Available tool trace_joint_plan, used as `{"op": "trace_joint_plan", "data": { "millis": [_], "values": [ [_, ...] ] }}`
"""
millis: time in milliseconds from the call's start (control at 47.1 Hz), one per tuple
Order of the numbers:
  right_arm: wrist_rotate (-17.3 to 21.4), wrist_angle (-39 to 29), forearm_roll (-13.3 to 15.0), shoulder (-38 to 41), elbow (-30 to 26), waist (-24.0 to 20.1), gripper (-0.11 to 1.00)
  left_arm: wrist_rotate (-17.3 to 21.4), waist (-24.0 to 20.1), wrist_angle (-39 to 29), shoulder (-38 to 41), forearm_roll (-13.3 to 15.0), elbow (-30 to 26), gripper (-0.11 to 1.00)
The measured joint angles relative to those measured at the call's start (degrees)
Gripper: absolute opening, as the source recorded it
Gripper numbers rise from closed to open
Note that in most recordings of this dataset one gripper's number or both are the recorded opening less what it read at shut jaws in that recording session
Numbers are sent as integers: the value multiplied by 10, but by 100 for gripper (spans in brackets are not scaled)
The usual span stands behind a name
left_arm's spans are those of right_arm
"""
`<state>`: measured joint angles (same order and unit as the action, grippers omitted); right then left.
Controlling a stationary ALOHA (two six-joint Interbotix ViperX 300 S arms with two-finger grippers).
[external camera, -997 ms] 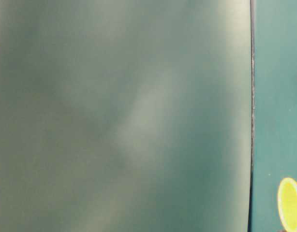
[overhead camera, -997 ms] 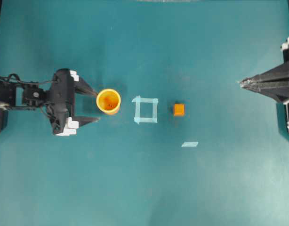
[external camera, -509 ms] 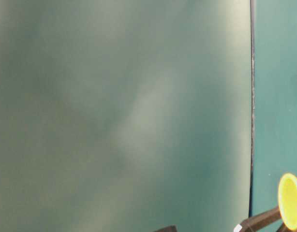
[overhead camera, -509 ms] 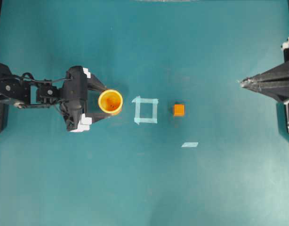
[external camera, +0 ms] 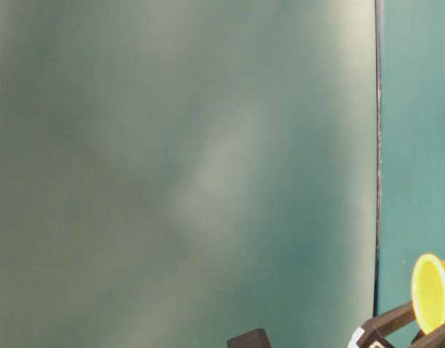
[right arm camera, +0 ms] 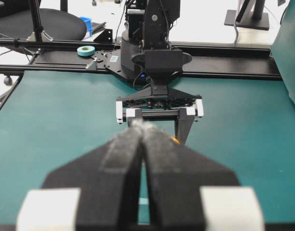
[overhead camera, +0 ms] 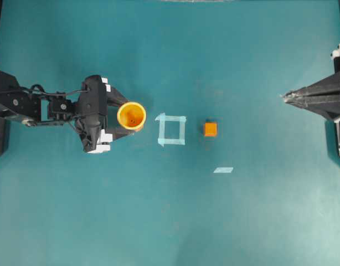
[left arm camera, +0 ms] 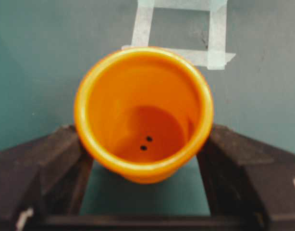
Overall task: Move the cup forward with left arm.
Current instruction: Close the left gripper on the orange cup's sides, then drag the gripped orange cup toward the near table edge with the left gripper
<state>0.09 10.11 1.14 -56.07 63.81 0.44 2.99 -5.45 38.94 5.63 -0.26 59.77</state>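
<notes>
The yellow-orange cup (overhead camera: 131, 115) stands upright on the teal table, left of centre, and shows at the lower right edge of the table-level view (external camera: 431, 292). My left gripper (overhead camera: 125, 117) reaches in from the left and is shut on the cup, one black finger against each side. The left wrist view looks down into the cup (left arm camera: 143, 113), with the fingers (left arm camera: 66, 154) touching its walls. At the right edge my right gripper (overhead camera: 283, 97) points left, shut and empty, far from the cup. Its wrist view shows its closed tips (right arm camera: 143, 126).
A square of pale tape (overhead camera: 171, 118) lies just right of the cup. A small orange cube (overhead camera: 210, 129) sits beyond it, and a loose tape scrap (overhead camera: 223, 170) lies lower right. A blurred grey panel (external camera: 179, 174) fills most of the table-level view.
My left gripper moved right until its fingers straddled the cup, then narrowed onto it. The cup shifted slightly. The right arm stayed still.
</notes>
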Motion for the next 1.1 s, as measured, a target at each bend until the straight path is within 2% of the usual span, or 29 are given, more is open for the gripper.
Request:
{"op": "trace_joint_plan", "data": {
  "millis": [488,1103],
  "values": [
    [0,0,0,0,0,0,0,-3,41,1,-11,0,5,65],
    [1,-1,0,0,0,1,0,-10,165,2,-38,3,4,65]
  ]
}}
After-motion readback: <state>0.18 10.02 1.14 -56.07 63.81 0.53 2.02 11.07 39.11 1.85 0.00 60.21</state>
